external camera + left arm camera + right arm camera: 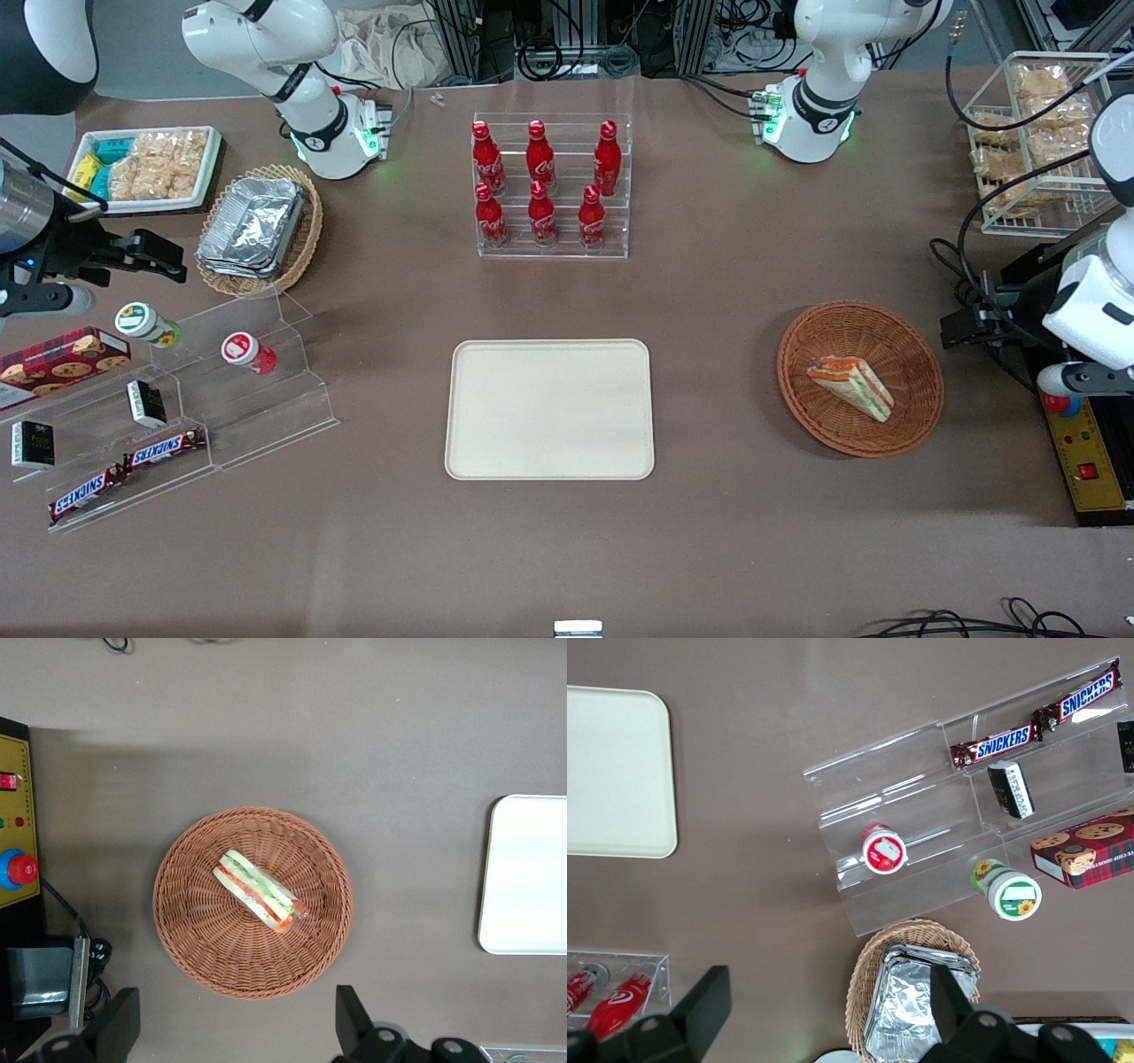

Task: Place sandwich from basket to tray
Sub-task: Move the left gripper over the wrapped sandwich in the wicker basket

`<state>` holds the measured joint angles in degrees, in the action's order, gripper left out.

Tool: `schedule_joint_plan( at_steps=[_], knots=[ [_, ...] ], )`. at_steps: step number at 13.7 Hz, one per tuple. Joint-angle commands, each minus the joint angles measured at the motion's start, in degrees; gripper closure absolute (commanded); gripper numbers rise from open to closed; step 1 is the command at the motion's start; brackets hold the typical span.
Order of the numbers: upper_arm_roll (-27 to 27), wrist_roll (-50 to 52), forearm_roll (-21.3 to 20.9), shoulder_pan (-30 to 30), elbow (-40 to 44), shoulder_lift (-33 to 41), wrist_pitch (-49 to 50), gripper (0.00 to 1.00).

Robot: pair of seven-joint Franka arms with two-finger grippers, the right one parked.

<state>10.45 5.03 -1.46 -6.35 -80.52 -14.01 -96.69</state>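
The sandwich [852, 384], a wrapped wedge with orange-red and green layers, lies in the round reddish-brown basket [802, 354]. It also shows in the left wrist view [260, 890], lying near the middle of the basket [195, 948]. The cream tray [549, 409] lies flat and bare at the table's middle, beside the basket toward the parked arm's end; its edge shows in the left wrist view [527, 873]. My left gripper [961, 326] hangs open and empty high above the table, just off the basket's rim toward the working arm's end. Its fingers [354, 1020] stand wide apart.
A yellow control box [1085, 461] sits by the working arm's table edge. A clear rack of red bottles [551, 190] stands farther from the camera than the tray. An oval basket of foil containers [257, 229] and a snack stand [177, 416] lie toward the parked arm's end.
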Motion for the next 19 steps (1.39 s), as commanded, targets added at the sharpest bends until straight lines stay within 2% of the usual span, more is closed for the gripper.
schedule_joint_plan(
  at_steps=[1, 4, 8, 14, 17, 19],
  knots=[
    [0.27, -0.98, 0.75, -0.15, 1.33, -0.93, 0.1, 0.01],
    [0.27, -0.55, 0.75, 0.11, 0.28, -1.19, 1.15, 0.01],
    [0.36, 1.2, 0.84, 0.2, -5.33, -1.19, -0.59, 0.01],
    [0.97, 26.92, 0.75, 0.82, -18.34, -1.81, -17.45, 0.01],
    [0.97, 39.94, -0.12, 0.29, -21.69, -4.61, -24.84, 0.01],
    [0.71, 43.91, -0.21, 0.11, -21.61, -7.07, -27.4, 0.01]
  ],
)
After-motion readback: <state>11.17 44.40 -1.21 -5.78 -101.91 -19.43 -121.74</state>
